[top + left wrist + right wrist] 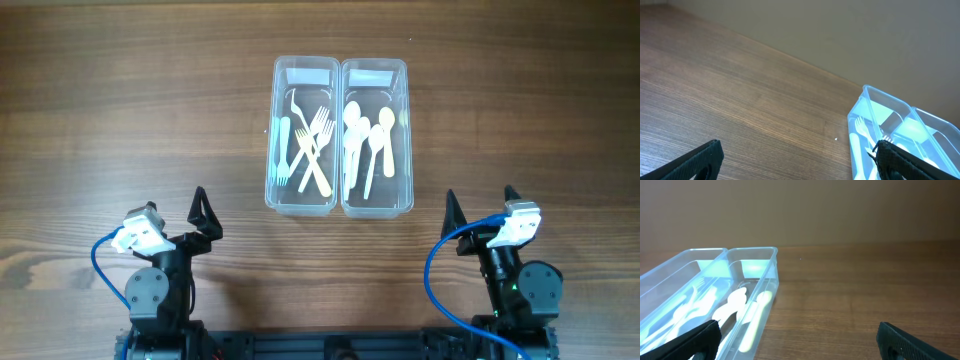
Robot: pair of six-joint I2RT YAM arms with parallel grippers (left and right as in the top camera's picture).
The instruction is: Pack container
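Two clear plastic containers stand side by side at the table's middle. The left container [272, 180] holds several pale forks [312, 140]; the right container [408, 170] holds several pale spoons [365, 135]. My left gripper [203, 217] is open and empty, near the table's front left, apart from the containers. My right gripper [480, 205] is open and empty at the front right. The left wrist view shows the fork container [860, 112] at the right beyond the open fingers [800, 162]. The right wrist view shows both containers [767, 252] at the left and open fingers [800, 342].
The wooden table [120, 110] stretches around the containers. Blue cables loop beside each arm base [100, 260]. A plain wall [840, 210] rises behind the table's far edge.
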